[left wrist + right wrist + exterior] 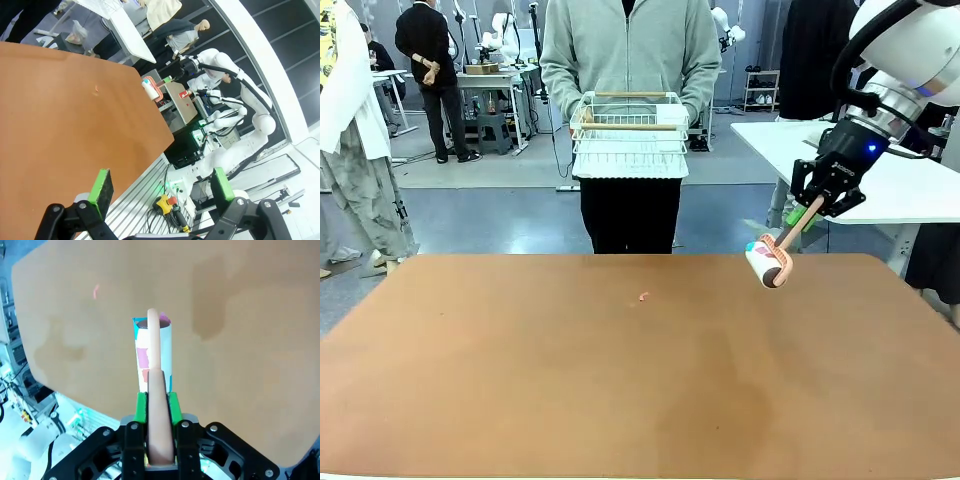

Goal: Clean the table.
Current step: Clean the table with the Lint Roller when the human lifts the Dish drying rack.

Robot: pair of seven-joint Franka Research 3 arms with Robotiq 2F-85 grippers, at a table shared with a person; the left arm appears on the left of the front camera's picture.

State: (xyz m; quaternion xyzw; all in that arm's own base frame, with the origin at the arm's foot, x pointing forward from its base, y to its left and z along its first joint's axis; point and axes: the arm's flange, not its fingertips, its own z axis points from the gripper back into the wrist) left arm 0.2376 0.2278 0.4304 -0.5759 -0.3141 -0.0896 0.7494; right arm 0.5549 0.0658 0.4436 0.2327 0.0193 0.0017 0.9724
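The reddish-brown table [620, 390] spreads across the front view, with a small pink scrap [643, 296] lying near its far middle. My right gripper [818, 203] hangs above the far right corner, shut on the peach handle of a lint roller [770, 266] whose white roll points down just above the tabletop. In the right wrist view the gripper [157, 402] clamps that handle, the roller [150, 352] reaches out over the table [240, 340], and the scrap [96, 291] lies farther off. My left gripper [162, 185] stands open off the table's edge [50, 125].
A person stands at the far side holding a white wire dish rack [630, 135] at waist height. A smaller white-topped table [920, 180] stands behind my right arm. Other people and benches are far back on the left.
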